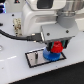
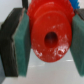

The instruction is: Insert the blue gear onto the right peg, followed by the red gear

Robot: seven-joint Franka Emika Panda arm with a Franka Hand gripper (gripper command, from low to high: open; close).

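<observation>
In the exterior view my gripper is shut on the red gear and holds it just above the blue gear. The blue gear lies flat on the right part of the black-bordered white plate. The right peg is hidden under the gears. The left peg stands free as a thin dark pin. In the wrist view the red gear fills the middle, its dark centre hole facing the camera. The teal pads press on its sides.
A black cable runs from the exterior view's left to the wrist. The white arm body fills the upper part of the exterior view. The plate rests on a white table.
</observation>
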